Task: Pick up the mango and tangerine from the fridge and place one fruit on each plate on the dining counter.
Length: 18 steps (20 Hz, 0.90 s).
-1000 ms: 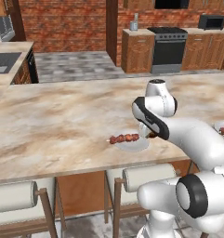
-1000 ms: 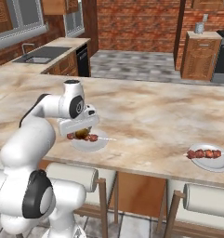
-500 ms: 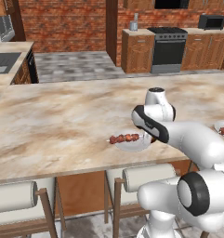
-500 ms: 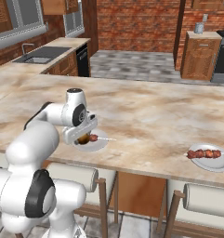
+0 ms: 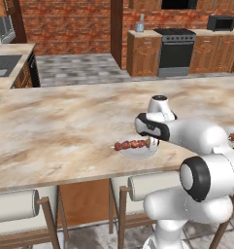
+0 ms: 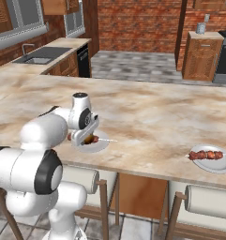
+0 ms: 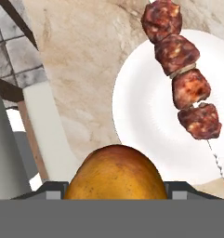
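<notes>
My gripper (image 5: 148, 143) is shut on the mango (image 7: 115, 174), an orange-yellow fruit, and holds it low over the near edge of a white plate (image 5: 138, 152) on the dining counter (image 5: 65, 126). A skewer of meat chunks (image 7: 185, 79) lies across that plate (image 7: 146, 116). From the right, the mango (image 6: 91, 139) shows under the hand, by the plate (image 6: 101, 146). Whether the fruit touches the plate I cannot tell. A second plate (image 6: 213, 165) with its own skewer sits further right and bears no fruit. The tangerine and the fridge are out of view.
Stools with off-white cylindrical backrests (image 5: 11, 206) (image 6: 208, 201) line the counter's near edge. Behind the counter are a tiled floor, wooden cabinets, a black stove (image 5: 175, 51) and a sink worktop (image 6: 37, 58) on the left.
The hand has come down and slightly nearer with the mango, from above the plate to just over it. The grip has not changed.
</notes>
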{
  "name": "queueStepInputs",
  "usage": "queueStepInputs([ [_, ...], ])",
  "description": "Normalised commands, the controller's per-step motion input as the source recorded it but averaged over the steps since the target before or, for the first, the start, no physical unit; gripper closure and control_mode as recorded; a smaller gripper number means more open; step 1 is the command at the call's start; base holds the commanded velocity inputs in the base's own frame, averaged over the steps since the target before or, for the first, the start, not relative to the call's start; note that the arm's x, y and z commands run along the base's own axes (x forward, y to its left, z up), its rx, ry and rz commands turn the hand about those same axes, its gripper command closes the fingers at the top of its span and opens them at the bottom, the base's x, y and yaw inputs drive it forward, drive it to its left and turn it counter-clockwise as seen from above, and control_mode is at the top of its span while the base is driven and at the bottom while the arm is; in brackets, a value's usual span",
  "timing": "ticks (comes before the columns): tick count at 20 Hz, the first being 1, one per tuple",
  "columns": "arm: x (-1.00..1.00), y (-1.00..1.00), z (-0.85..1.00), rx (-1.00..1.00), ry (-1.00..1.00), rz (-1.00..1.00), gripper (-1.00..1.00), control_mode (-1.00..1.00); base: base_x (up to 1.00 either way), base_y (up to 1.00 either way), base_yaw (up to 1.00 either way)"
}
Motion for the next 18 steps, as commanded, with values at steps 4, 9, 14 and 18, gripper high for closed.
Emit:
queueStepInputs([
  [4,0.30,0.00,-0.26,0.00,0.00,0.11,1.00,-1.00,0.00,0.00,0.00],
  [9,0.21,0.08,-0.26,0.00,0.02,0.04,1.00,-1.00,0.00,0.00,0.00],
  [14,0.38,0.13,-0.20,0.00,0.07,0.00,1.00,-1.00,0.00,0.00,0.00],
  [18,0.40,0.05,-0.19,0.00,0.10,0.00,1.00,-1.00,0.00,0.00,0.00],
])
